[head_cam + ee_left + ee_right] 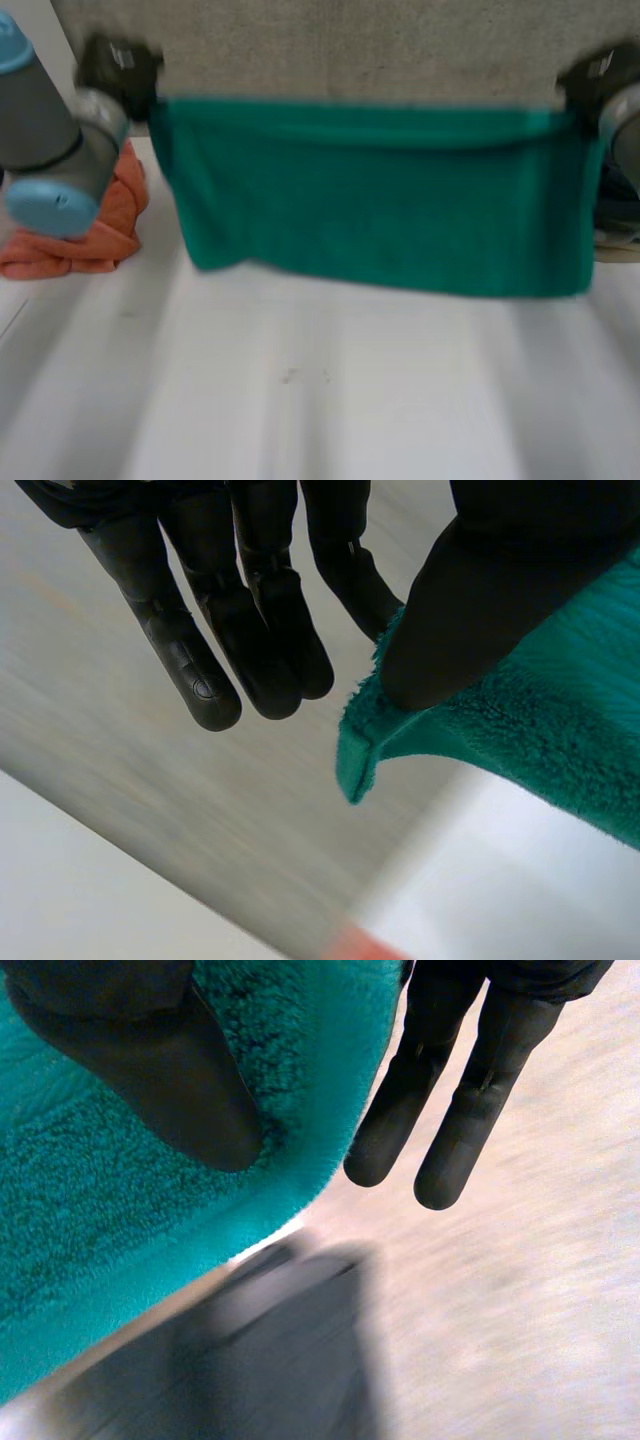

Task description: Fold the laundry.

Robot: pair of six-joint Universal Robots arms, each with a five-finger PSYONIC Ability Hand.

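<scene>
A green towel (380, 200) hangs spread out above the white table (300, 380), its lower edge near the tabletop. My left hand (115, 70) holds its upper left corner and my right hand (595, 75) its upper right corner. In the left wrist view the thumb of the left hand (480, 600) presses the towel's corner (540, 730) against a finger behind it, while the other fingers stay straight beside the cloth. In the right wrist view the thumb of the right hand (150, 1070) pins the towel's edge (90, 1210), with two straight fingers (470, 1100) just off the cloth.
A crumpled orange cloth (100, 225) lies on the table at the left, below my left arm (50, 130). Some dark items (615, 215) sit at the table's right edge behind the towel. A grey-beige wall (350, 45) rises behind the table.
</scene>
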